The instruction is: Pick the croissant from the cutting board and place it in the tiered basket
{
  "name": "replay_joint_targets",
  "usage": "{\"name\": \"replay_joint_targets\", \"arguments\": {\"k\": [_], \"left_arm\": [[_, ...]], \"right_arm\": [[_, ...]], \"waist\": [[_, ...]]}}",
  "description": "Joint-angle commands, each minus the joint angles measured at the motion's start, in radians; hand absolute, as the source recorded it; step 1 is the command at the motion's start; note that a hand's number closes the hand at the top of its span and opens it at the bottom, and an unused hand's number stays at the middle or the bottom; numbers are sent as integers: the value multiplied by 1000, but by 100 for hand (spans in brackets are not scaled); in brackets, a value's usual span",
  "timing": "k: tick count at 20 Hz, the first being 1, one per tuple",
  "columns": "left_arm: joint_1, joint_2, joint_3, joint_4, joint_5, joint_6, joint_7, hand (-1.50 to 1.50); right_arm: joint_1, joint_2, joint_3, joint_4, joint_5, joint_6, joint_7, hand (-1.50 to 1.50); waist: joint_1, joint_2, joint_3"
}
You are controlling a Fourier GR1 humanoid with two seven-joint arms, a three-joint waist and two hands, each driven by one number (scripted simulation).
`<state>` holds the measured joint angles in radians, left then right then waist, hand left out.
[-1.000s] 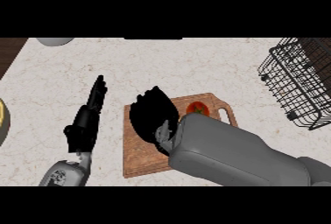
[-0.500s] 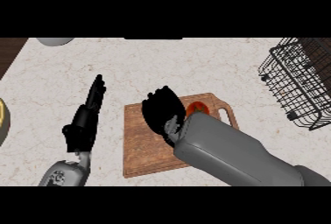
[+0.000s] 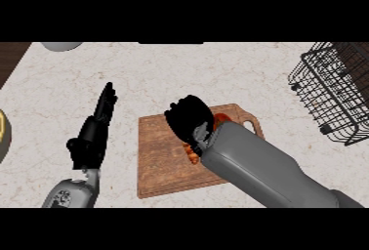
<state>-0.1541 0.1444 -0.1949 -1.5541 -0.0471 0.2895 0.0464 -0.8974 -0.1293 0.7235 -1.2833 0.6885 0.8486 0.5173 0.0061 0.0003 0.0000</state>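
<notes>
A wooden cutting board (image 3: 162,161) lies on the counter in the middle. The croissant (image 3: 222,117) lies on it, mostly hidden; a red tomato shows to the right of my right hand and an orange-brown end (image 3: 192,155) of the croissant beside the wrist. My right hand (image 3: 190,118) hovers over the croissant with its fingers not yet closed around it. The black wire tiered basket (image 3: 335,90) stands at the right edge, well apart from the hand. My left hand (image 3: 93,134) rests open to the left of the board, fingers straight and pointing away.
A white dish (image 3: 61,46) shows at the top left edge. A yellow rim (image 3: 3,134) pokes in at the left edge. Bare marble counter (image 3: 245,73) lies between the board and the basket.
My right hand has moved right and down over the croissant, but its fingers have not yet closed round it. The left hand has not moved.
</notes>
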Motion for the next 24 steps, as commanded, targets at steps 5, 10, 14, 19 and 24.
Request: {"name": "replay_joint_targets", "arguments": {"k": [5,10,14,19,24], "left_arm": [[-15,1,63,34,18,-49,-18,0],[0,-17,35,-5,-30,-39,10,0],[42,-53,6,-40,-60,-20,26,0],[12,-51,53,32,-41,-57,-35,0],[19,-52,52,9,-57,-71,-14,0]], "right_arm": [[68,89,-29,25,102,25,-17,-150],[4,127,-45,206,147,-36,-85,-150],[57,128,-50,198,219,-49,-120,-150],[97,128,-4,174,208,-91,-83,-150],[79,129,-60,255,259,-126,-172,-150]], "waist": [[-4,0,0],[5,1,0],[2,0,0],[1,0,0],[1,1,0]]}}
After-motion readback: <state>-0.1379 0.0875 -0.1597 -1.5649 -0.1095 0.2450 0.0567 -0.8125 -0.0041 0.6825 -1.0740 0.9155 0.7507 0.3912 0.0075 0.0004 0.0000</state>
